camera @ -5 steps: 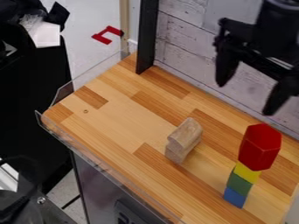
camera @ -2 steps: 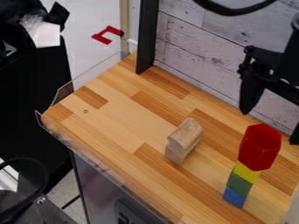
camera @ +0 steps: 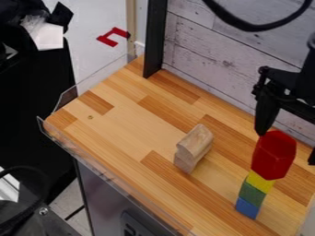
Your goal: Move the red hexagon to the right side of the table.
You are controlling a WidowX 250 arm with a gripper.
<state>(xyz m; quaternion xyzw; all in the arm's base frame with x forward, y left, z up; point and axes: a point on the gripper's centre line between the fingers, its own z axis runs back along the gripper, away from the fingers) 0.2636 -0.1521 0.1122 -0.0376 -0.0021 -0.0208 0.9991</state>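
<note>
End effector (camera: pixel 287 148): black, two-fingered, released, its fingers spread wide at the desk's (camera: pixel 123 120) wall edge; nothing grasped. One fingertip overlaps the hexagon's top in the view; contact cannot be told.

Red hexagon (camera: pixel 274 154): a stout six-sided prism, smooth and faintly glossy, set upright atop a stack near the desk's right end.

Step in hand, as judged: lining up for the grasp. The next move calls for centring the spread fingers about the prism, lowering them evenly, closing, then lifting straight up; a sideways nudge could topple the stack. The shift to the right looks short.

Beneath, in descending order: yellow block (camera: pixel 260 181), green block (camera: pixel 252 194), blue block (camera: pixel 247 208), all small, plain and square-edged, the column slightly askew.

Wooden block (camera: pixel 195 143): pale, grained, rounded on top, standing apart, leftward.

Desk: butcher-block strips, honey and brown. Clear guard (camera: pixel 98 78) at its left edge; whitewashed plank wall (camera: pixel 215 60) behind.
</note>
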